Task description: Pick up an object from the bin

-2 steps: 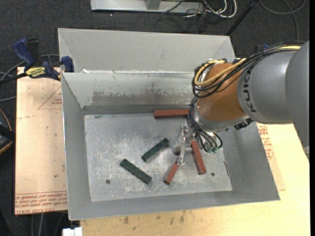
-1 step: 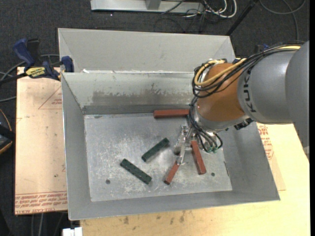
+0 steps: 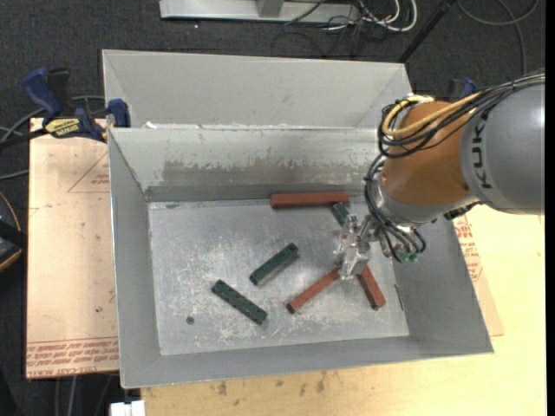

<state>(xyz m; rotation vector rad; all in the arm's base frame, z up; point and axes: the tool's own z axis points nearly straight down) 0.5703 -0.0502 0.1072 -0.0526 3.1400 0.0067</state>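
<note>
**Q:** Where is the gripper being shown?

**A:** It is being shown low in the right part of the grey bin, hanging below the arm's orange cover; its tip is being shown right at the spot where two bars come together in a V.

**Q:** Which bars are being meant?

**A:** The slanted red-brown bar is lying on the floor and running down to the left from the tip; the short red-brown bar is lying just beside it and running down to the right. Which of the two is being touched, if either, cannot be told; whether the gripper is spread or pressed together cannot be told either, and nothing is being seen lifted off the floor.

**Q:** What else is being shown on the bin floor?

**A:** A long red-brown bar is lying along the foot of the back wall, near the arm; an upper dark green bar is lying tilted at mid-floor, left of the gripper; a lower dark green bar is lying further left and nearer the front wall, apart from the others; a dark speck is lying near the front left corner.
</note>
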